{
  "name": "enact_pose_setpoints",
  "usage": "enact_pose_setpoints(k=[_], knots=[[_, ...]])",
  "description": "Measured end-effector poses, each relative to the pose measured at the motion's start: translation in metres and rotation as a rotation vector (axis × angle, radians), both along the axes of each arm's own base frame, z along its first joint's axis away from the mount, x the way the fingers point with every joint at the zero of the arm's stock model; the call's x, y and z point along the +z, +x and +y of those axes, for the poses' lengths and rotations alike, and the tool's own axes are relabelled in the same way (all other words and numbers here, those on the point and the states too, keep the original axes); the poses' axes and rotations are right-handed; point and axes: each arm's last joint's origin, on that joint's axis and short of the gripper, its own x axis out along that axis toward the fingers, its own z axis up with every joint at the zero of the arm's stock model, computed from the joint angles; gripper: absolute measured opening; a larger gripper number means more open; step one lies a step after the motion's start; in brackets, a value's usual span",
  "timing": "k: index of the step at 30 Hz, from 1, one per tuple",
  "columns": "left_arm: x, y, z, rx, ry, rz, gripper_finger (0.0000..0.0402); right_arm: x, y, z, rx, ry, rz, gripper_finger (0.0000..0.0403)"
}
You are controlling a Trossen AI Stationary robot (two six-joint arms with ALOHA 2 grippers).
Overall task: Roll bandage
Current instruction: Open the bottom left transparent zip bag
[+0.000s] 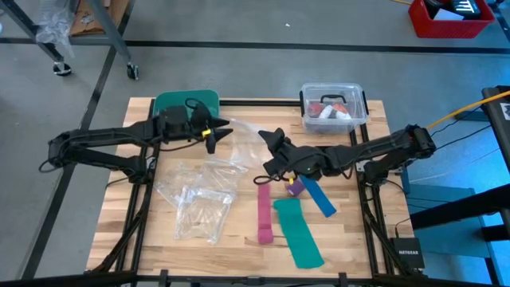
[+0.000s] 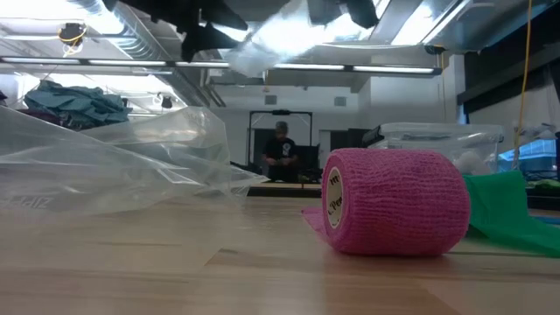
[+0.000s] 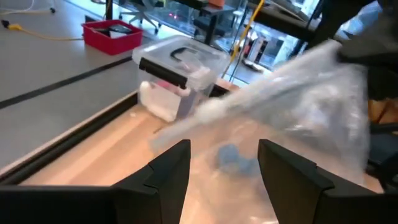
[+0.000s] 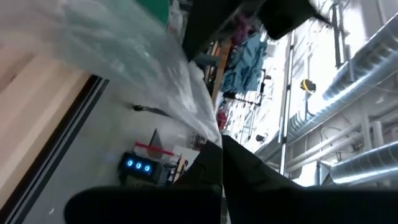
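The purple bandage (image 1: 296,187) lies on the table as a small stubby roll, between the pink strip (image 1: 264,209) and the blue strip (image 1: 319,197), below my right arm. No gripper touches it. My right gripper (image 1: 273,141) is raised above the table's middle and shut on a clear plastic bag (image 1: 247,131). My left gripper (image 1: 225,131) is open at the same height, facing the bag's other end; its fingers (image 3: 168,174) stand apart just short of the bag (image 3: 292,93). In the low view the bag (image 2: 280,39) hangs high between both grippers. My right gripper pinches an edge of the clear bag (image 4: 208,134) between its two shut fingers, coming roughly level from the table's right side. The bag is lifted clear of the table and stretches away from the fingers toward my left gripper.
More clear bags (image 1: 199,199) lie crumpled on the table's left half. The pink strip ends in a roll (image 2: 394,201) near the front edge, beside a teal strip (image 1: 296,231). A clear lidded box (image 1: 333,108) and a green tray (image 1: 187,102) stand at the far edge.
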Motion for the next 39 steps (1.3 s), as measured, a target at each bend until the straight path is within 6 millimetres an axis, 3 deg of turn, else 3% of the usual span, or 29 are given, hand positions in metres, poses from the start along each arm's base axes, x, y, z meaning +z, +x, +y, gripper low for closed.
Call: enact_pose_setpoints(k=[6,13,31,39], knots=[[0.001,-0.002,0.006,0.022,0.005,-0.009,0.0182,0.004,-0.004,0.014,-0.008,-0.01,-0.011,0.0001],[0.007,-0.002,0.003,-0.07,0.049,-0.05,0.0182,0.0,-0.009,0.019,-0.118,-0.058,0.034,0.0001],[0.006,-0.006,0.013,-0.089,0.252,0.029,0.0182,0.001,-0.011,0.032,-0.048,-0.004,-0.012,0.0001],[0.005,-0.005,0.011,-0.253,0.183,-0.009,0.0182,0.001,-0.01,0.033,-0.023,0.033,-0.041,0.0001]])
